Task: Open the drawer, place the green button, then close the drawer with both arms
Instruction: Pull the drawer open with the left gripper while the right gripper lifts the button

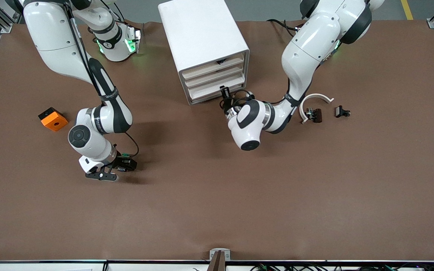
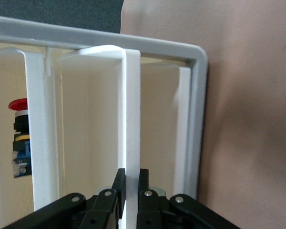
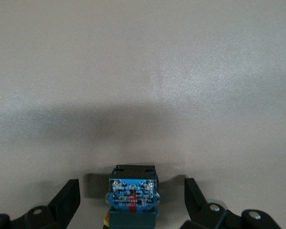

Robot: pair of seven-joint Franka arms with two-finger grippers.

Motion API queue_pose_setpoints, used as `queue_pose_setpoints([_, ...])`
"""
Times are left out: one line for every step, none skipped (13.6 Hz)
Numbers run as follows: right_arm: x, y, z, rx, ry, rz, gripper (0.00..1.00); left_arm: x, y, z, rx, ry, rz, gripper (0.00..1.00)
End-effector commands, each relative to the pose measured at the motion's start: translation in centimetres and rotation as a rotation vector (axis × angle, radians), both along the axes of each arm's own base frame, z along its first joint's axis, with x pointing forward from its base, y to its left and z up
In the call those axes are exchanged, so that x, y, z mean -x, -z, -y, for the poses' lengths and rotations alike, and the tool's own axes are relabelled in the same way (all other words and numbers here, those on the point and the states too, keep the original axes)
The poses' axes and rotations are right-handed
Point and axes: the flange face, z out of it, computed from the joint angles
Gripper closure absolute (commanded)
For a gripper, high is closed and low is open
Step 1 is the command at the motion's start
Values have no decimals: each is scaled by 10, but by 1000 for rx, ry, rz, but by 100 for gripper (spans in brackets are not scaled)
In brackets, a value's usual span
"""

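The white cabinet (image 1: 202, 34) stands at the table's back middle with its cream drawer fronts facing the front camera. My left gripper (image 1: 223, 92) is at the second lowest drawer (image 1: 209, 91) and is shut on its thin white handle (image 2: 132, 119); its fingers (image 2: 118, 186) pinch the strip from both sides. My right gripper (image 1: 121, 167) is down at the table toward the right arm's end, open. The button (image 1: 127, 162) lies on the table between its fingers (image 3: 69, 195), and its blue end (image 3: 132, 191) shows in the right wrist view. The green cap is hidden there.
An orange cube (image 1: 53, 119) with a black hole lies toward the right arm's end. Two small black clips (image 1: 342, 111) and a white curved strip (image 1: 315, 98) lie toward the left arm's end. A red-capped button (image 2: 18, 106) sits inside another drawer.
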Motion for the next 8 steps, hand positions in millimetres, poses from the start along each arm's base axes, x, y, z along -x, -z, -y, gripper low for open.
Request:
queue_pose_setpoints([-5, 1, -3, -13, 49, 4, 100, -35, -6, -21, -30, -58, 51, 100])
queue_pose_setpoints([-4, 1, -3, -14, 58, 0, 100, -50, -11, -31, -34, -82, 75, 100])
queue_pose_setpoints([-4, 0, -4, -14, 57, -3, 100, -64, -18, -38, -31, -101, 96, 100])
queue_pose_setpoints([-3, 0, -7, -14, 63, -3, 100, -77, -24, -47, -23, -123, 110, 100])
queue_pose_setpoints([-2, 0, -13, -16, 87, -5, 100, -90, -30, -55, -17, -145, 126, 100])
queue_pose_setpoints([0, -5, -25, -22, 136, -10, 100, -100, -35, -65, -11, -166, 135, 100])
queue_pose_setpoints([4, -9, -42, -23, 169, -23, 100, -108, -37, -73, -7, -181, 141, 100])
queue_pose_setpoints([6, -18, -57, -27, 198, -30, 100, -113, -41, -75, 2, -186, 151, 100])
